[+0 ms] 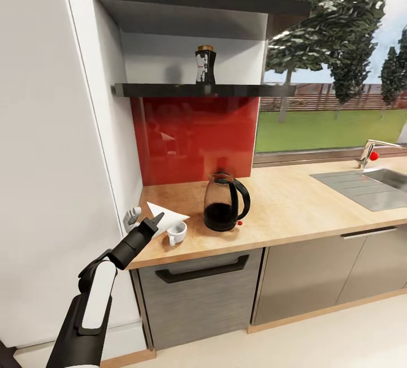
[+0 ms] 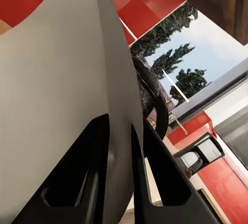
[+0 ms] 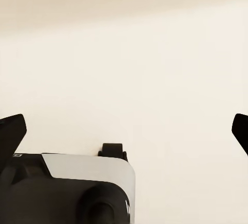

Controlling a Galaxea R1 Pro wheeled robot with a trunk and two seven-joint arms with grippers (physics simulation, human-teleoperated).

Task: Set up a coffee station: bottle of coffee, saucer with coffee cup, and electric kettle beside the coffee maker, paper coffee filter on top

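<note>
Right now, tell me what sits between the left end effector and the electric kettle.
In the head view, the coffee cup stands between the left end effector and the electric kettle.

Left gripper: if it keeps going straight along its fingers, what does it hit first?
The left gripper, shut on the paper coffee filter, points up-right over the kitchen countertop. First contact is likely the electric kettle; the coffee cup sits just below that line. Depth is uncertain.

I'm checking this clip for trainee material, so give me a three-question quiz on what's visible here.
1. True or false: the left end effector holds the paper filter.
2. Where is the coffee bottle? A) on the shelf B) beside the kettle C) in the sink
3. What small white thing stands on the countertop left of the kettle?

Key: 1 true; 2 A; 3 the cup.
</note>
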